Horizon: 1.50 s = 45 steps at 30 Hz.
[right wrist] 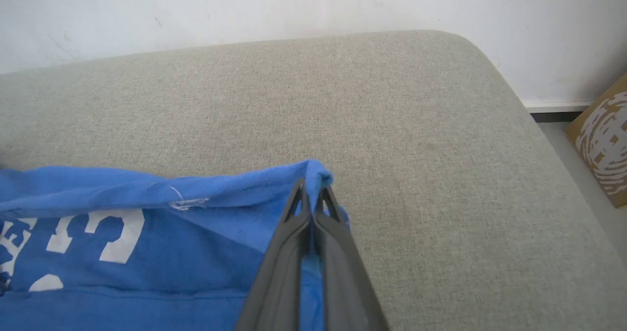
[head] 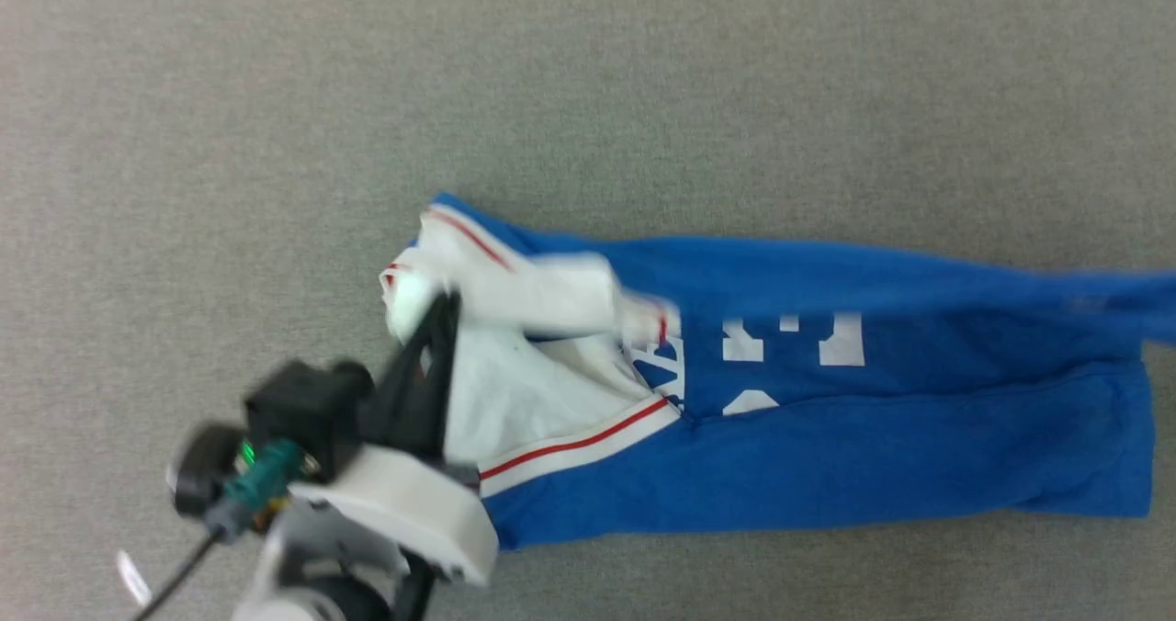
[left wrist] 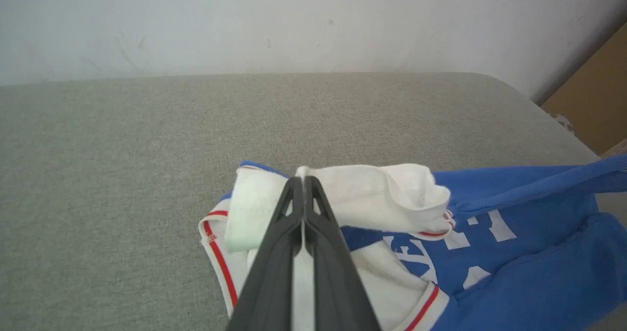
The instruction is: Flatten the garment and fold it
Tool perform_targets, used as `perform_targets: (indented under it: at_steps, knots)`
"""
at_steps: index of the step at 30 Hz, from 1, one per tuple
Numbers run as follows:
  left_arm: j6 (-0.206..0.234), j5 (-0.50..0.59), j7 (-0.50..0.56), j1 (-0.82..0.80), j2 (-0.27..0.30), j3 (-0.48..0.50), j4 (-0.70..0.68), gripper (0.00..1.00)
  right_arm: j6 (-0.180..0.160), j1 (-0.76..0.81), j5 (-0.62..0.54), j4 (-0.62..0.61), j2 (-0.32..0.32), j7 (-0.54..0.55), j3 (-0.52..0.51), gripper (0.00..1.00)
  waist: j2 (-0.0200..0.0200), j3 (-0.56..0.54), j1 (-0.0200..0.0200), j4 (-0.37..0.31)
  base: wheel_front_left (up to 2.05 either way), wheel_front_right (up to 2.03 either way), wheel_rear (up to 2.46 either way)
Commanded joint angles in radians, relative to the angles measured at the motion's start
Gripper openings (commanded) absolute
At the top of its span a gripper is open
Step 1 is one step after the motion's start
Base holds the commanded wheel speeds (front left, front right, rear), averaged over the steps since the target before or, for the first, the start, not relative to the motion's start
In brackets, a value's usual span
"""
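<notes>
Shirt [head: 827, 474] on grey pad [head: 643, 70], bunched, long axis left–right. Left gripper [left wrist: 303, 181] clenched on white sleeve [left wrist: 372, 189]. Right gripper [right wrist: 311, 186] clenched on blue hem [right wrist: 318, 172]. Cloth spans between grippers; pulling apart should tauten it.

Left end effector [head: 448, 303]: long dark fingers [head: 421, 378]; white wrist shell [head: 413, 503]; black block [head: 308, 410]; teal connector [head: 262, 479]; black cable [head: 176, 573].

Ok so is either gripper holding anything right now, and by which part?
Both hold the garment. The left gripper is shut on white fabric at its sleeve end; the right gripper is shut on the blue edge at the opposite end.
</notes>
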Motion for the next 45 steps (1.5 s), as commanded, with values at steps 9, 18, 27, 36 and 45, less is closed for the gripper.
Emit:
perform_targets:
  at_steps: [9,18,27,36,45]
  knots:
    - [-0.107,-0.159,-0.052,0.105,-0.066,-0.052,0.216,0.00,-0.001,0.059,-0.050,0.087,0.035,0.026,0.052,0.00,-0.0001,-0.038,0.0004,0.015,0.00,0.00,0.00]
    - [-0.192,-0.234,-0.099,0.065,-0.110,-0.029,0.442,0.00,-0.001,0.020,-0.077,0.199,0.027,0.022,0.105,0.80,-0.0001,-0.052,0.0004,0.003,0.00,0.00,0.00]
    - [-0.187,-0.232,-0.209,0.041,-0.158,0.009,0.474,1.00,-0.001,0.009,-0.042,0.218,0.038,0.006,0.110,1.00,-0.0001,-0.062,0.0004,-0.007,0.00,0.00,0.00]
    - [-0.055,-0.091,-0.439,0.100,-0.139,0.141,0.207,1.00,-0.001,0.038,0.008,0.122,0.059,0.050,-0.032,1.00,-0.0001,-0.050,0.0004,-0.007,0.00,0.00,0.00]
    - [0.053,0.135,-0.470,0.094,-0.140,0.108,0.200,1.00,-0.001,-0.014,-0.048,0.206,0.093,0.144,-0.003,1.00,-0.0001,-0.003,0.0004,0.028,0.00,0.00,0.00]
